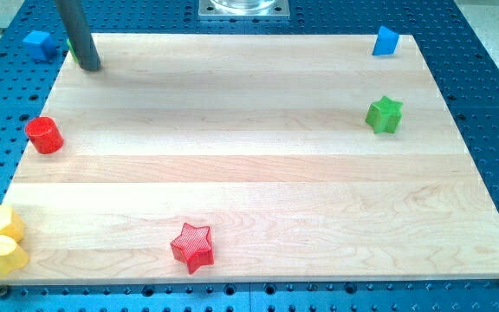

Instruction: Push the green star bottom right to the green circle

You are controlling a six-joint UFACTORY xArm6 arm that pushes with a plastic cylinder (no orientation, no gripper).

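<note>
The green star (384, 114) lies near the board's right edge, in the upper half. My tip (90, 66) rests at the board's top left corner, far to the left of the star. A sliver of green (71, 54) shows just left of the rod; its shape is hidden behind the rod.
A blue block (386, 40) sits at the top right corner and another blue block (39, 43) lies off the board at top left. A red cylinder (44, 134) is at the left edge, a red star (191, 246) at bottom centre, and two yellow blocks (0, 224) (2, 256) at bottom left.
</note>
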